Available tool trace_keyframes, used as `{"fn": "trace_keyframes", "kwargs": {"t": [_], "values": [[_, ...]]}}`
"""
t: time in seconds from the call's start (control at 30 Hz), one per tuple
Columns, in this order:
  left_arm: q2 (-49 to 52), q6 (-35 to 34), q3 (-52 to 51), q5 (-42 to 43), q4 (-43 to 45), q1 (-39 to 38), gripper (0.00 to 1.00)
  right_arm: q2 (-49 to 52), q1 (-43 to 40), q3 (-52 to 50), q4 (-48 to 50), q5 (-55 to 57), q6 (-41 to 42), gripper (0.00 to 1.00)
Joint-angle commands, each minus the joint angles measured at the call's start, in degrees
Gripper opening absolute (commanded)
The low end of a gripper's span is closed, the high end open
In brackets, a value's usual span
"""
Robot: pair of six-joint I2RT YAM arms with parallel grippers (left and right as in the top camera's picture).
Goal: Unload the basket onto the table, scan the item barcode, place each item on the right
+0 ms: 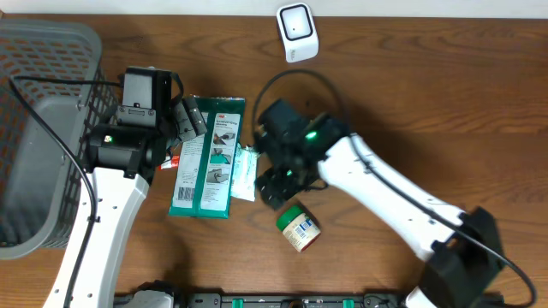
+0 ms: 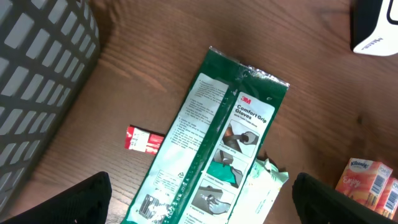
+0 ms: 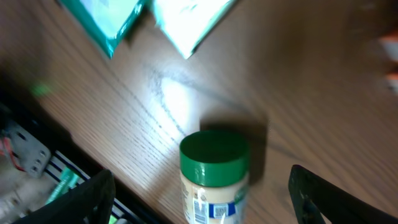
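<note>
**Right gripper** [image 3: 200, 186]: jaws wide apart, nothing held. In the wrist view the jar [image 3: 214, 168] with the green lid sits between the two fingers. There is a clear gap on either side and no contact that I can see. Judgement: the jaws are set this wide to straddle the jar before closing. That makes the jar the item to scan, and the step in hand the approach to grasp.

**Jar:** rests on the table [image 1: 402, 103] near the front edge, just beside the right gripper and apart from the packets. It looks to be lying on its side, lid toward the packets; not certain. A printed label shows below the lid, but it is too blurred to locate the barcode. Judgement: the grip should leave the label uncovered so it can face the scanner.

**Scanner** [image 1: 297, 32]: white, at the far edge of the table, well apart from the jar. Lift and carry across not yet done.

**Left gripper** [image 2: 202, 186]: jaws also wide apart, empty, hovering above the green glove packet [image 2: 217, 155]. Judgement: idle, clear of the right arm's path.

**Around the glove packet:**
- A white packet [image 2: 264, 186] lies against one edge.
- A small red packet [image 2: 144, 141] lies on the other side.
- An orange tissue pack [image 2: 367, 180] shows at the frame's edge.
- A grey basket [image 1: 43, 128] stands at the table's left end.
</note>
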Motion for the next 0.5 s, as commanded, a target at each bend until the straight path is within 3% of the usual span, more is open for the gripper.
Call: {"fn": "trace_keyframes", "kwargs": {"t": [0.0, 0.47], "values": [[-0.1, 0.9, 0.7, -0.7, 0.0, 0.1, 0.93, 3.1, 3.7, -0.3, -0.4, 3.7, -1.3, 0.88], [-0.1, 0.9, 0.7, -0.7, 0.0, 0.1, 0.93, 10.8, 7.9, -0.5, -3.1, 8.9, 0.3, 0.88]]}}
